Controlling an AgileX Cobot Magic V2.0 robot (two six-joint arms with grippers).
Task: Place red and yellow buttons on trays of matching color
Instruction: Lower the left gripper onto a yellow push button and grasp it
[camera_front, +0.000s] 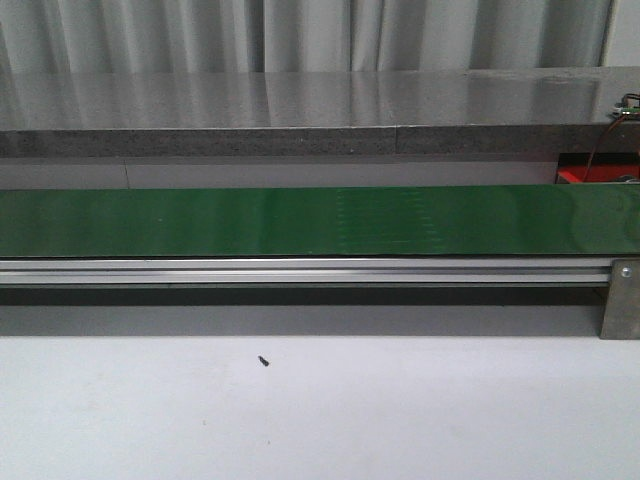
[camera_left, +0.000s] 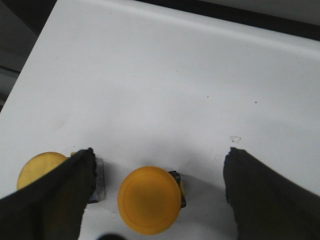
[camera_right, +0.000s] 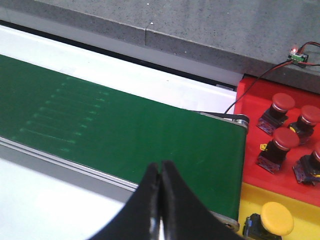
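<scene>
On white table (camera_left: 165, 75), left wrist view: left gripper (camera_left: 159, 172) spread wide, empty; yellow button (camera_left: 149, 199) between fingers, touching neither. Second yellow button (camera_left: 39, 167) beside it, partly hidden behind one finger (camera_left: 55, 200). No legible writing anywhere. Right wrist view: right gripper (camera_right: 161, 200) fingers pressed together, holding nothing, above green conveyor belt (camera_right: 125, 130). Past belt end: red tray (camera_right: 255, 160) with four red buttons (camera_right: 282, 142), two cut off by frame edge; yellow tray (camera_right: 305, 200) with one yellow-capped button (camera_right: 276, 218). Front view: neither gripper visible; small dark speck (camera_front: 264, 361) on table, unidentifiable.
</scene>
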